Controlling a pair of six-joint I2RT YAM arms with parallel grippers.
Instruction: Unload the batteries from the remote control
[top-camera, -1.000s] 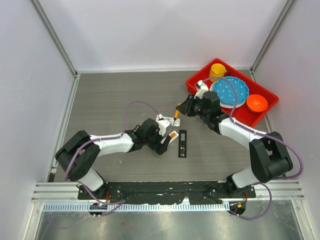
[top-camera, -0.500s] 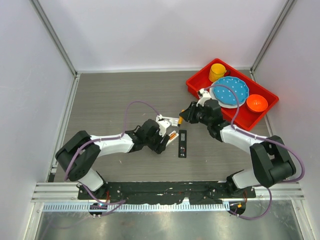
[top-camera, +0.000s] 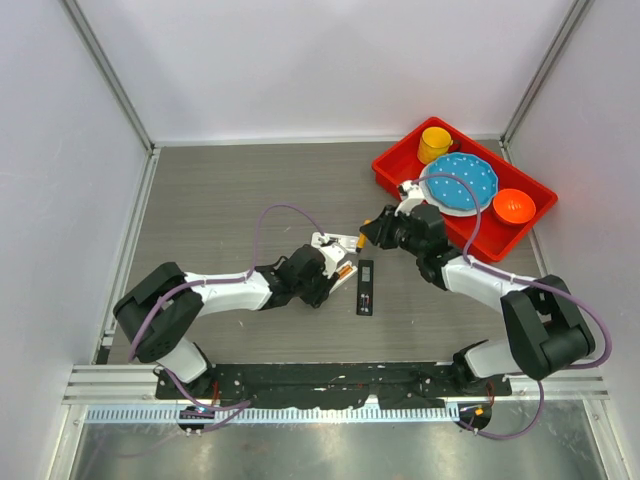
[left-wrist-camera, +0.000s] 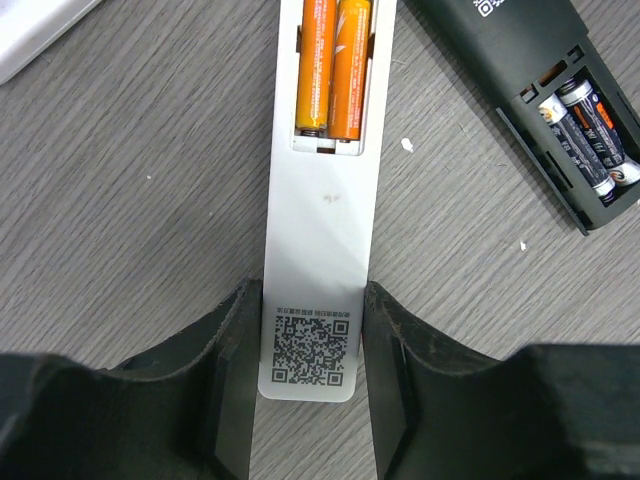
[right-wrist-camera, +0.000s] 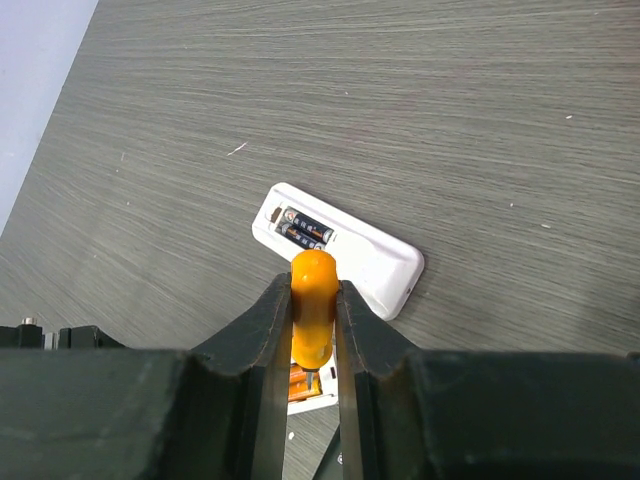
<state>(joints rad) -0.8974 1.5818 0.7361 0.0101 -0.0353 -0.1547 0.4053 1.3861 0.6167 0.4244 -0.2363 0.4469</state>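
My left end effector (left-wrist-camera: 312, 310) has closed to grasp the white remote (left-wrist-camera: 320, 200) holding orange batteries (left-wrist-camera: 333, 65); my right end effector (right-wrist-camera: 313, 287) stays clenched on the screwdriver (right-wrist-camera: 313, 325).

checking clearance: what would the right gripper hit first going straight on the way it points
Most likely the white remote with two dark batteries showing, lying on the table just beyond the fingers of the right gripper; how far below is hard to judge.

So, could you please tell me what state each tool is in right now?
Left tool: closed on the white remote, at its end.
Right tool: closed, holding the orange-handled screwdriver.
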